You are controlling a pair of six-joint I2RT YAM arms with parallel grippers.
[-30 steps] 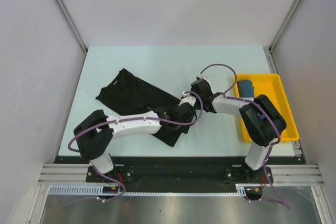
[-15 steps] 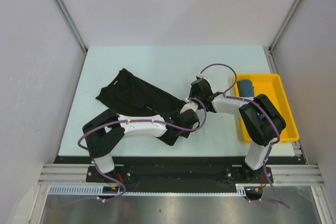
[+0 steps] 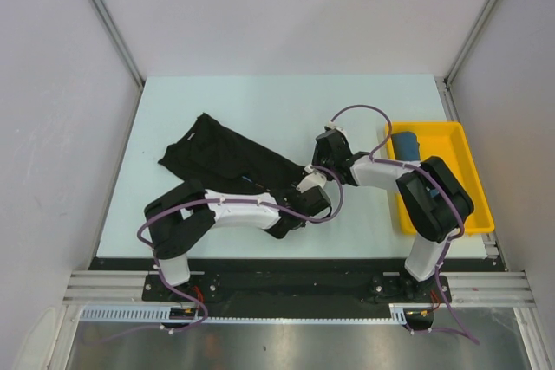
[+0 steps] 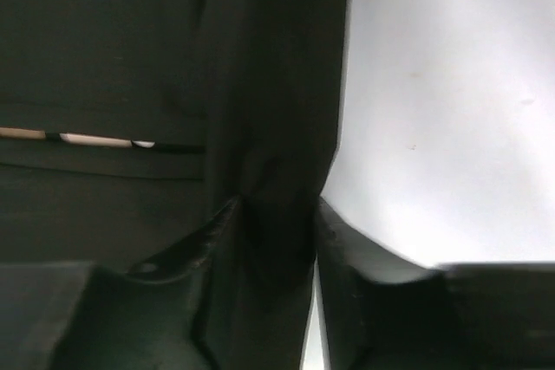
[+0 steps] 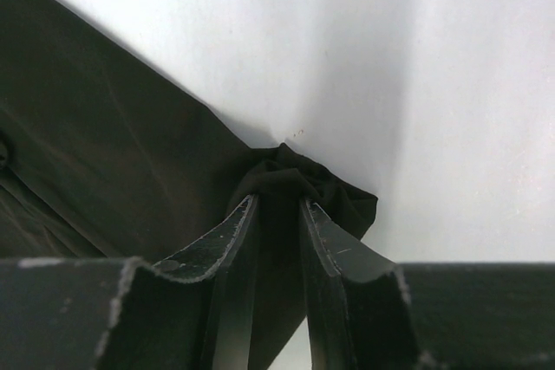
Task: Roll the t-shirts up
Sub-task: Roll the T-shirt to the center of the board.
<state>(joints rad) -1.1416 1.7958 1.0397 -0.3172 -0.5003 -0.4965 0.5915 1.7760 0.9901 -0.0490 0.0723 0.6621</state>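
The black t-shirt [image 3: 221, 158] lies spread plain side up across the left middle of the table. My left gripper [image 3: 299, 207] is closing on the shirt's right edge; in the left wrist view [image 4: 276, 205] a fold of black cloth [image 4: 269, 110] fills the gap between the fingers. My right gripper [image 3: 310, 171] is shut on a bunched corner of the same shirt [image 5: 299, 175], just beyond the left one; the right wrist view [image 5: 277, 201] shows the pinch. The teal-blue t-shirt [image 3: 404, 143] lies rolled in the yellow tray.
The yellow tray [image 3: 468, 181] stands at the table's right edge, beside the right arm's elbow. Grey walls close in the table at the back and both sides. Purple cables loop over both arms.
My left arm has lowered its gripper, its fingers closing on the shirt's edge. The right gripper has hardly moved.
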